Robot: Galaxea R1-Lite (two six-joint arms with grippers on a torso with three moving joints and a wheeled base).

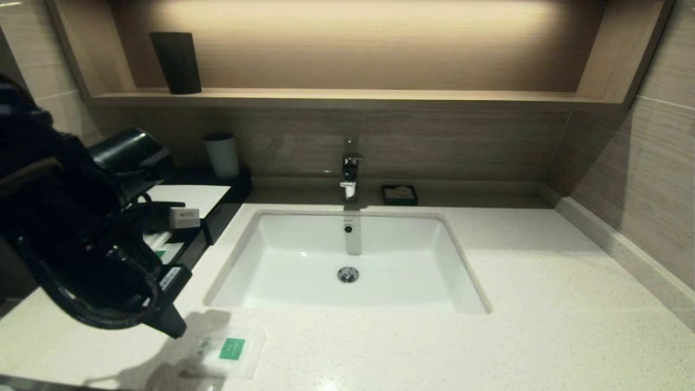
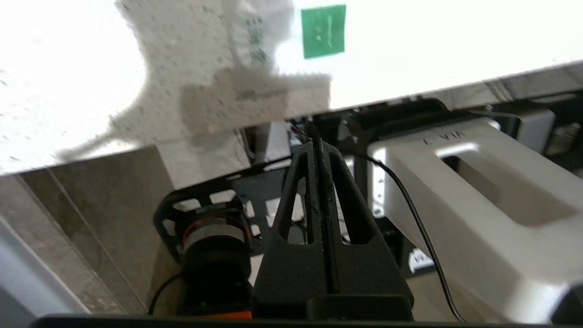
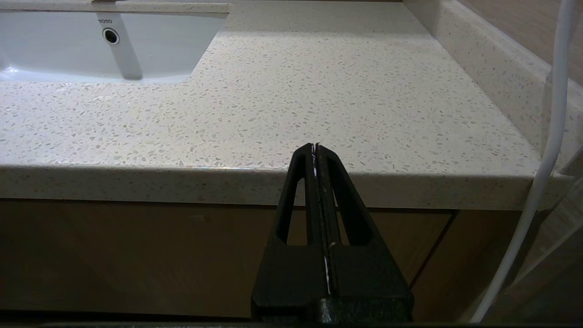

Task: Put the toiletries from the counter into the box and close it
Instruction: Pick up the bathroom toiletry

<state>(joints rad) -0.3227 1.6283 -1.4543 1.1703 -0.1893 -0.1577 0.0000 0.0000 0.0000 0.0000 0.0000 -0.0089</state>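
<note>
Left gripper (image 2: 317, 148): 2 fingers pressed together, holding nothing, poised at the near left counter (image 1: 543, 304) edge beside the flat square packet (image 1: 231, 350). Box (image 1: 209, 209) at far left, drawer open, a packet (image 1: 163, 247) inside. Right gripper (image 3: 315, 148): fingers pressed together, empty, parked before the counter's near right edge.

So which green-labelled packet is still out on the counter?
The flat square translucent packet, lying on the speckled counter before the basin; the other pale packet lies in the black box.

Left gripper (image 2: 319, 150) closed, empty, raised; right gripper (image 3: 315, 148) closed, parked low.
</note>
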